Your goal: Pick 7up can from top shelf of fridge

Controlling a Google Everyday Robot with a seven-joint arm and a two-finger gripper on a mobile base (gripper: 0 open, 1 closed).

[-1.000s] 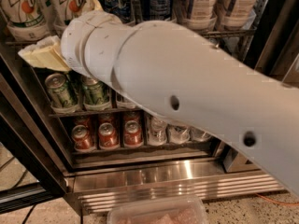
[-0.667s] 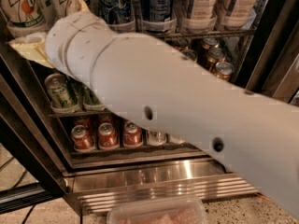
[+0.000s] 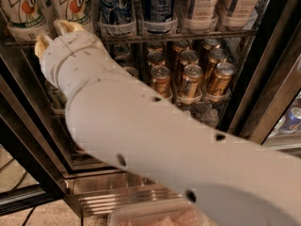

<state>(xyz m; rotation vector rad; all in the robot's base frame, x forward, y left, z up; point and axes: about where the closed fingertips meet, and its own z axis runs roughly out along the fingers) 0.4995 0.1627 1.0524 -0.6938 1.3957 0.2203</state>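
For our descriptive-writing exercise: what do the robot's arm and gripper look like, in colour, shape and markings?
The arm is a smooth off-white tube with small dark round holes and ringed seams near the wrist. The gripper, at the left end of the top shelf, has two cream-yellow jaws. No cables show.

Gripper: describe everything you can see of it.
The gripper shows only as two cream-coloured fingertips poking out past the white, plastic-looking wrist of the arm, which hides the rest. The tips stand apart, so it looks open, with nothing visible between them. It sits at the upper left, at the front rail of the top shelf, just below the left 7up can and the right 7up can. Whether a tip touches the rail cannot be told.
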